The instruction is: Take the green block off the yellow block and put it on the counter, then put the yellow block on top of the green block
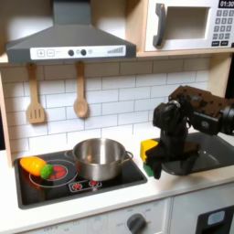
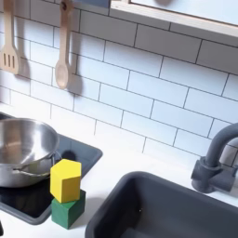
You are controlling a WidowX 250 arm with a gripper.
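Yellow block (image 2: 65, 179) sits on the green block (image 2: 68, 210), twisted a little off square, on the counter (image 2: 112, 167) in the strip between the stovetop (image 2: 82, 153) edge and the sink (image 2: 177, 209) rim. Open counter lies at 12 o'clock toward the tiled wall. The steel pot (image 2: 23, 149) stands at 10 o'clock. In the first exterior view the gripper (image 1: 167, 157) hangs just beside the stack (image 1: 149, 157), whether its fingers are released or clenched cannot be told.

The arm hid most of the yellow block (image 1: 149, 148) in the first exterior view, the gripper's state unreadable.
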